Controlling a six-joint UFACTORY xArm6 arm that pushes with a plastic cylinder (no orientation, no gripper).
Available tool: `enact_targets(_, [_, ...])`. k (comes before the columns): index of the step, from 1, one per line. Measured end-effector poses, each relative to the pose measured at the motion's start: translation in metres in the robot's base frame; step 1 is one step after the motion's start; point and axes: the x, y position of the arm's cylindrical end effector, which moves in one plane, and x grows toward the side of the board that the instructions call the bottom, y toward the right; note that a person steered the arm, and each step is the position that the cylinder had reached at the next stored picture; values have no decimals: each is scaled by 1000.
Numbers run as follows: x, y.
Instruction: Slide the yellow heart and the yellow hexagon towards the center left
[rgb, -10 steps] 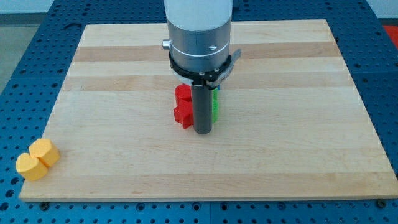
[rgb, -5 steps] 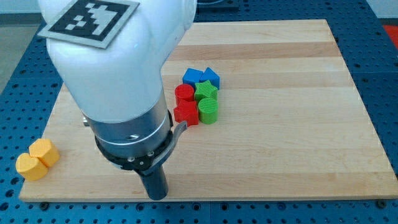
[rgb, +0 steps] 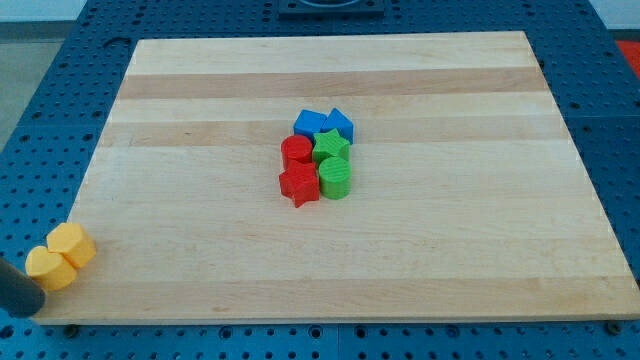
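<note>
The yellow heart (rgb: 48, 268) and the yellow hexagon (rgb: 73, 244) sit touching each other at the board's bottom-left corner, hanging over the wooden board's (rgb: 200, 260) left edge. My tip (rgb: 30, 310) is a dark rod end at the view's bottom left, just below and left of the yellow heart, very close to it; I cannot tell if it touches. The rest of the arm is out of view.
A cluster stands near the board's middle: two blue blocks (rgb: 325, 124), a red cylinder (rgb: 296, 151), a red star (rgb: 299, 185), a green star (rgb: 331, 147) and a green cylinder (rgb: 336, 179). The board lies on a blue perforated table (rgb: 40, 120).
The arm has swept from the middle cluster down and to the left, leaving the view but for its tip beside the yellow heart. No block has moved.
</note>
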Motion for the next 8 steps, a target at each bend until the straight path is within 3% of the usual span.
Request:
enact_targets(4, [-44, 0])
enact_targets(6, [-47, -1])
enact_targets(8, [-84, -1])
